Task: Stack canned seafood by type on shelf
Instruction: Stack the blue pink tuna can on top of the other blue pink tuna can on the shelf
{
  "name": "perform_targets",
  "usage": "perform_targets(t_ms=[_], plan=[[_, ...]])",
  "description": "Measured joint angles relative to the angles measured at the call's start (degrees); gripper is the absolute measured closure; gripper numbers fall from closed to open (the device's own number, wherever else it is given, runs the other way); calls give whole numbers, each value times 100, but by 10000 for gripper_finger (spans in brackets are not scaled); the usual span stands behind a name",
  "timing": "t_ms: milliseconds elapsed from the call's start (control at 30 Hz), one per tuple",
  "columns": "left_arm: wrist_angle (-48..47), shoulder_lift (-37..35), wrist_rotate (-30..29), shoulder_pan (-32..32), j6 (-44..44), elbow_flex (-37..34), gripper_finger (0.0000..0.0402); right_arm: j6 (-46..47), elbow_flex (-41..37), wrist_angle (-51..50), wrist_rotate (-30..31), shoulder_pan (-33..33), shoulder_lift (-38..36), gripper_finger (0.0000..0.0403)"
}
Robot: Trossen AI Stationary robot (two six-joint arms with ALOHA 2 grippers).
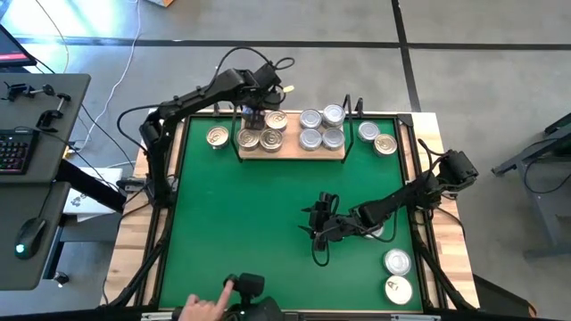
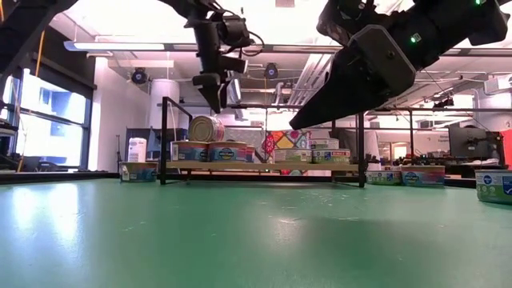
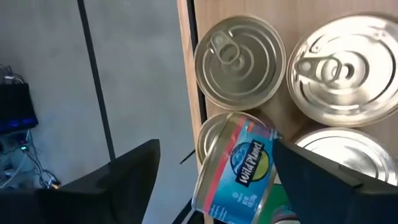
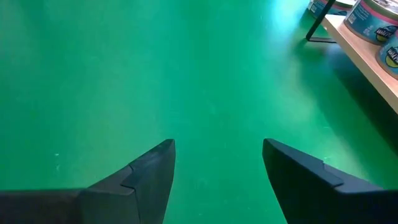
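1. Green mat (image 2: 240, 240) fills the foreground of the low view, bare up to the shelf (image 2: 264, 166) at its far edge.
2. That shelf is a light wooden board with black wire uprights at both ends; in the high view it sits at the far middle of the mat (image 1: 292, 156).
3. On its left end a tilted tin (image 2: 206, 128) rests on edge atop a flat tin, its lid facing sideways. The left wrist view shows the same tin (image 3: 239, 168), blue-and-red label outward, leaning over a gold-toned lid below it.
4. The left gripper (image 2: 218, 96) hangs just above this tilted tin with its fingers (image 3: 124, 180) spread wide; neither one presses the tin.
5. Other gold-lidded tins (image 1: 275, 120) lie flat on the shelf's left half, and silver-lidded tins (image 1: 321, 127) are grouped on its right half.
6. One loose tin (image 1: 217, 136) sits on the mat just left of the shelf, two more (image 1: 376, 137) just right of it, and two (image 1: 397, 275) near the mat's front right corner.
7. The right gripper (image 1: 319, 227) hovers over open mat, well apart from the shelf, its fingers (image 4: 149, 171) parted and holding nothing.
8. A person's hand (image 1: 203, 308) shows at the near edge of the table.
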Motion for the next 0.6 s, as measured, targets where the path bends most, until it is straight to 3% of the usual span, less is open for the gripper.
perform_targets(t_ms=[600], plan=[[278,0,-135,271,526,-757,90,10,0,-1,-289,4,0,165]])
